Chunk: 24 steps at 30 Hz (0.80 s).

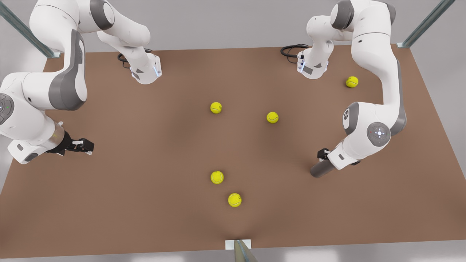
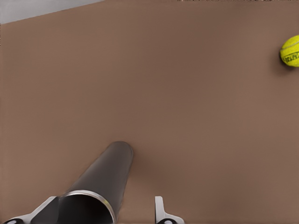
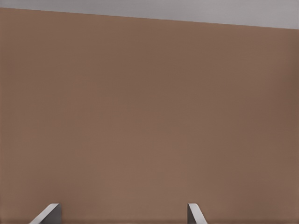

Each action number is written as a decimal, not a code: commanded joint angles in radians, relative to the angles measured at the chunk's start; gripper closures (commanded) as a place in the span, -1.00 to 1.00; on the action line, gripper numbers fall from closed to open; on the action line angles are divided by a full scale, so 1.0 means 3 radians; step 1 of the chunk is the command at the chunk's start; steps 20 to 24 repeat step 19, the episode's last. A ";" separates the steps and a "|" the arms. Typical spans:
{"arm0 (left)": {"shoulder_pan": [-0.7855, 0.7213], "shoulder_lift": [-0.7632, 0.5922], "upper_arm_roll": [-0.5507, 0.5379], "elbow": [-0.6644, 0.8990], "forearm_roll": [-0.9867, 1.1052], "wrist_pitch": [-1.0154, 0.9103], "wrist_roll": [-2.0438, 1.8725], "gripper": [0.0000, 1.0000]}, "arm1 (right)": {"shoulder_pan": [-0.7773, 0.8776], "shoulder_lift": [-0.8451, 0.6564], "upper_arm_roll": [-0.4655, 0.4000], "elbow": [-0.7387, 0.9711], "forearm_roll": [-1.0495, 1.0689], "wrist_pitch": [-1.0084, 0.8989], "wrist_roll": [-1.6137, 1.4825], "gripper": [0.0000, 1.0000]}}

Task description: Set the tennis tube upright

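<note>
Cut off by the lower edge in the left wrist view: the silvery-rimmed end of the tennis tube (image 2: pixel 100 179) and the fingers (image 2: pixel 161 213) of the left gripper (image 2: pixel 105 203). Sliced by the side edge there: a tennis ball (image 2: pixel 290 51). Mostly hidden under the left arm's wrist in the front view: the same tube, dark end poking out. Clipped to bare tips in the right wrist view: fingers (image 3: pixel 46 213) of the right gripper (image 3: pixel 124 212).

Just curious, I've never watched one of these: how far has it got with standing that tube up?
Early stage. The left end effector has reached the tennis tube, fingers either side of its rimmed end. The tube is not yet upright. The right end effector waits open over bare table.
</note>
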<state>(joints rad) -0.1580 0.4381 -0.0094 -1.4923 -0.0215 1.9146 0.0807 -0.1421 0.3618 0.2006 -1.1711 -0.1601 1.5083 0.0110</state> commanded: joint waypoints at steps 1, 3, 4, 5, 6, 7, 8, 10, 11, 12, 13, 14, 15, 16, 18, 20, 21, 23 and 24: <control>0.0000 -0.0049 -0.0004 0.0004 0.0015 -0.0006 -0.0151 -1.00 | -0.0002 -0.0004 0.0001 0.0002 0.0002 -0.0001 0.0004 -1.00; 0.0005 -0.0207 0.0001 0.0004 0.0020 -0.0098 -0.0151 -1.00 | -0.0002 -0.0004 0.0001 0.0002 0.0002 -0.0001 -0.0001 -1.00; 0.0005 -0.0243 0.0001 0.0147 0.0015 -0.0332 -0.0151 -1.00 | -0.0002 -0.0004 0.0001 0.0002 0.0002 -0.0001 -0.0001 -1.00; 0.0061 -0.0243 0.0001 0.0362 0.0015 -0.0706 -0.0151 -1.00 | -0.0007 -0.0004 0.0001 0.0002 0.0002 -0.0001 -0.0001 -1.00; 0.0066 -0.0243 0.0001 0.0561 0.0010 -0.1033 -0.0151 -1.00 | -0.0002 -0.0004 0.0001 0.0002 0.0002 -0.0001 -0.0001 -1.00; 0.0138 -0.0243 -0.0015 0.0699 0.0010 -0.1263 -0.0146 -1.00 | -0.0002 -0.0004 0.0001 0.0002 0.0002 -0.0001 -0.0001 -1.00; 0.0148 -0.0243 -0.0015 0.0817 0.0015 -0.1437 -0.0146 -1.00 | -0.0007 -0.0004 0.0001 0.0002 0.0002 -0.0001 -0.0001 -1.00; 0.0133 -0.0529 -0.0015 0.0853 0.0193 -0.1693 -0.0151 -1.00 | 0.0003 -0.0004 0.0006 0.0002 0.0043 -0.0006 -0.0001 -1.00; 0.0107 -0.0673 -0.0015 0.0843 0.0256 -0.1754 -0.0151 -1.00 | -0.0017 -0.0004 0.0006 0.0002 0.0150 -0.0006 -0.0001 -1.00; 0.0051 -0.0846 -0.0015 0.0623 0.0342 -0.1739 -0.0157 -1.00 | -0.0017 -0.0004 0.0006 0.0002 0.0176 -0.0006 -0.0001 -1.00; 0.0036 -0.0888 -0.0009 0.0577 0.0358 -0.1739 -0.0157 -1.00 | -0.0012 -0.0004 0.0006 0.0002 0.0176 -0.0006 0.0004 -1.00; 0.0036 -0.0908 -0.0009 0.0521 0.0358 -0.1734 -0.0152 -1.00 | -0.0017 -0.0004 0.0006 0.0002 0.0171 -0.0006 -0.0011 -1.00; 0.0041 -0.0923 -0.0009 0.0485 0.0358 -0.1734 -0.0151 -1.00 | -0.0027 -0.0010 0.0006 -0.0008 0.0171 -0.0011 -0.0016 -1.00; 0.0041 -0.0923 -0.0009 0.0485 0.0358 -0.1734 -0.0151 -1.00 | -0.0017 -0.0010 0.0001 -0.0008 0.0171 -0.0011 -0.0011 -1.00; 0.0041 -0.0918 -0.0009 0.0485 0.0358 -0.1734 -0.0151 -1.00 | -0.0027 -0.0010 0.0001 -0.0008 0.0176 -0.0011 -0.0006 -1.00; 0.0041 -0.0918 -0.0009 0.0485 0.0358 -0.1734 -0.0151 -1.00 | -0.0027 -0.0010 0.0001 -0.0008 0.0181 -0.0011 -0.0001 -1.00; 0.0041 -0.0918 -0.0009 0.0485 0.0358 -0.1734 -0.0151 -1.00 | -0.0027 -0.0010 0.0001 -0.0008 0.0181 -0.0011 -0.0001 -1.00; 0.0041 -0.0918 -0.0009 0.0485 0.0358 -0.1734 -0.0151 -1.00 | -0.0027 -0.0010 0.0001 -0.0008 0.0181 -0.0011 -0.0001 -1.00; 0.0041 -0.0918 -0.0009 0.0485 0.0358 -0.1734 -0.0151 -1.00 | -0.0027 -0.0010 0.0001 -0.0008 0.0181 -0.0011 -0.0001 -1.00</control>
